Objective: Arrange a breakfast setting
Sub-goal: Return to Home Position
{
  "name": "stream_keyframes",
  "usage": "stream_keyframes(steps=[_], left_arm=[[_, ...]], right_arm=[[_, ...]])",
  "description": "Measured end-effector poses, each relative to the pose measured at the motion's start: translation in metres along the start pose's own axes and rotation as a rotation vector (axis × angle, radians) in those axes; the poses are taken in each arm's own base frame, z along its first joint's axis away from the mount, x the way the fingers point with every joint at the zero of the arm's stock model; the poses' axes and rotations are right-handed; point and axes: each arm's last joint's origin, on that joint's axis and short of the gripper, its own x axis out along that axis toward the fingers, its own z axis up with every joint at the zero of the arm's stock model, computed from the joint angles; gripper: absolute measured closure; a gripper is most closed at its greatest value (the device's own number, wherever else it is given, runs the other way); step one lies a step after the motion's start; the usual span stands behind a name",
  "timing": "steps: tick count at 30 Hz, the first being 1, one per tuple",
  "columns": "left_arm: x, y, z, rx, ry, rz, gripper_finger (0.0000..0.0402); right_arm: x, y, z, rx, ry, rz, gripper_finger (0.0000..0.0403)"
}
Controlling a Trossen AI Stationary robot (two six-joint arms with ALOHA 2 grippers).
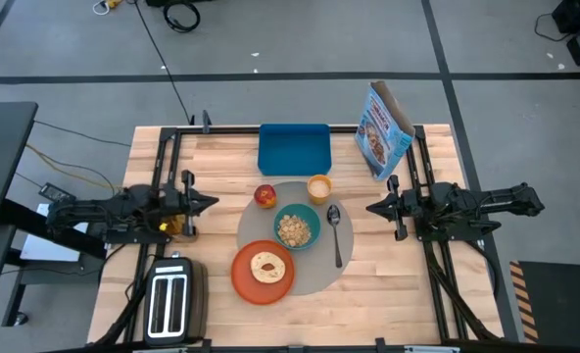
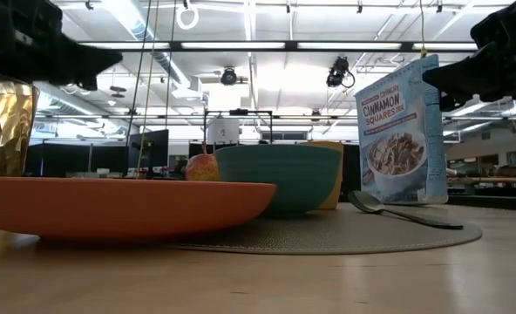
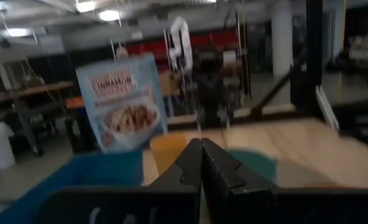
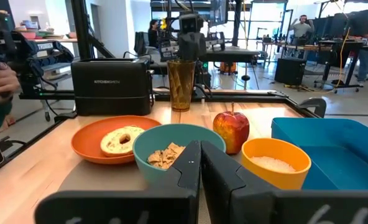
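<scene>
A round grey mat [image 1: 314, 270] lies mid-table. On it stands a teal bowl [image 1: 297, 227] of cereal, with a metal spoon [image 1: 335, 230] to its right. An orange plate [image 1: 263, 272] carrying round bread [image 1: 268, 266] overlaps the mat's near left rim. A small orange-yellow cup [image 1: 318, 187] and a red apple [image 1: 265, 196] sit at the mat's far rim. The blue cereal box [image 1: 383, 129] stands upright at the far right. My left gripper [image 1: 212, 203] hovers shut left of the mat. My right gripper [image 1: 370, 208] hovers shut to its right. Both are empty.
A blue tray [image 1: 294, 149] lies beyond the mat at the far edge. A toaster [image 1: 170, 304] stands at the near left corner, and an amber glass [image 1: 177, 224] stands under the left arm. A person's hand [image 4: 0, 78] shows beyond the table's near side.
</scene>
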Motion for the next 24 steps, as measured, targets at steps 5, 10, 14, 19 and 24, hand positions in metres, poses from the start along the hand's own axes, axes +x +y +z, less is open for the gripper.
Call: stream_keyframes(steps=[5,10,14,19,24], left_arm=[[-0.0004,-0.0012,-0.0085,0.005,0.087,-0.013,0.0393],[-0.0004,-0.0028,-0.0083,-0.02,0.081,-0.066,0.0392],[-0.0004,-0.0034,-0.0084,0.01,0.078,-0.086,0.0392],[-0.0004,-0.0034,-0.0085,0.004,0.08,-0.086,0.0392],[-0.0004,-0.0034,-0.0087,0.004,0.08,-0.086,0.0392]], right_arm=[[0.0,0.0,0.0,0.0,0.0,0.0,0.0382],[0.0,0.0,0.0,0.0,0.0,0.0,0.0383],[0.0,0.0,0.0,0.0,0.0,0.0,0.0382],[0.0,0.0,0.0,0.0,0.0,0.0,0.0383],[0.0,0.0,0.0,0.001,0.0,0.0,0.0381]])
